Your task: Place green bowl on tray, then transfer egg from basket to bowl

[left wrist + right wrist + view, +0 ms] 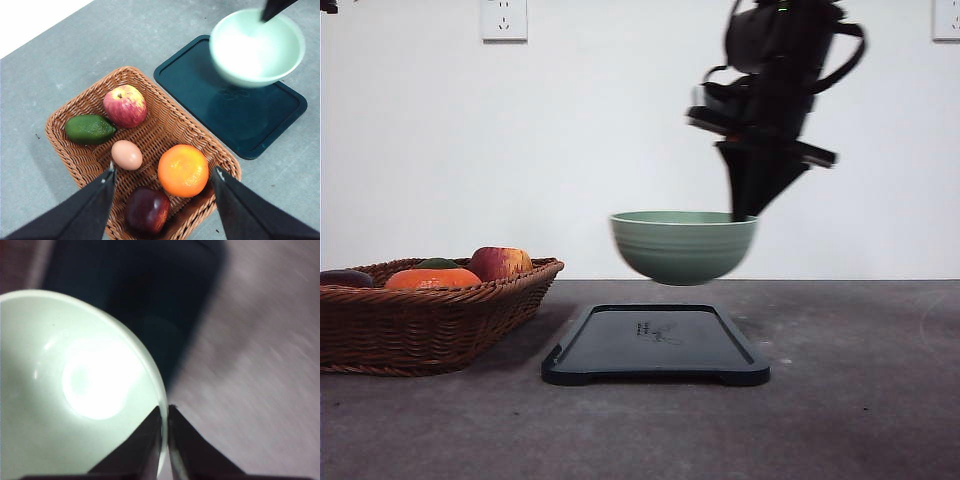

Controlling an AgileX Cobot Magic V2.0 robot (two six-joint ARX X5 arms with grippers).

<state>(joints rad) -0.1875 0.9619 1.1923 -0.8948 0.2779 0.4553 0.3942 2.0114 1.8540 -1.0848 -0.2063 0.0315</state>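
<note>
The green bowl (683,246) hangs in the air above the dark tray (656,345), held by its right rim in my right gripper (747,212), which is shut on it. In the right wrist view the fingers (150,442) pinch the bowl's rim (75,385) over the tray (165,300). My left gripper (162,177) is open above the wicker basket (65,150). The egg (126,154) lies in the basket between the fingertips and an apple. The bowl (256,47) and tray (250,120) lie beyond the basket.
The basket (420,320) stands at the table's left and holds a red apple (125,105), a green avocado (90,129), an orange (183,170) and a dark red fruit (147,210). Grey tabletop surrounds the tray.
</note>
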